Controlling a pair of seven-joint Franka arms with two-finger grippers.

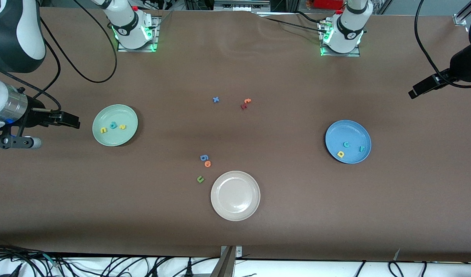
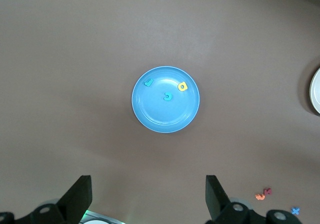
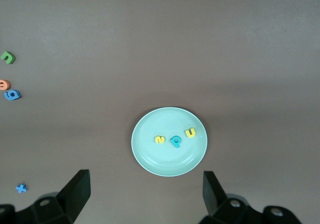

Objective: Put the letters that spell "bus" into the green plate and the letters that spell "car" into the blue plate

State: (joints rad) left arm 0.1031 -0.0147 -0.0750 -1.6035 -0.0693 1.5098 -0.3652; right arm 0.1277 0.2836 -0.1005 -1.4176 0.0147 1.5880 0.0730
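Cream-white plate (image 1: pixel 235 196) nearest; green plate (image 1: pixel 115 125) holds u, b, s; blue plate (image 1: pixel 348 141) holds c, a, r. Left pincer (image 2: pixel 148 196) and right pincer (image 3: pixel 146 194) both spread, empty, raised over the surface (image 1: pixel 281 215).

Brown table (image 1: pixel 235 69). Mint-green plate (image 1: pixel 104 139) holds a yellow "u" (image 1: pixel 103 130), teal "b" (image 1: pixel 113 125) and yellow "s" (image 1: pixel 122 127). Blue plate (image 1: pixel 335 130) holds a yellow "a" (image 1: pixel 340 154), teal "c" (image 1: pixel 346 144) and teal "r" (image 1: pixel 361 148). Cream plate (image 1: pixel 235 209) is plain. Loose letters: blue "x" (image 1: pixel 216 99), orange "t" (image 1: pixel 247 101), blue "g" (image 1: pixel 204 157), orange "e" (image 1: pixel 207 164), olive "u" (image 1: pixel 200 179).
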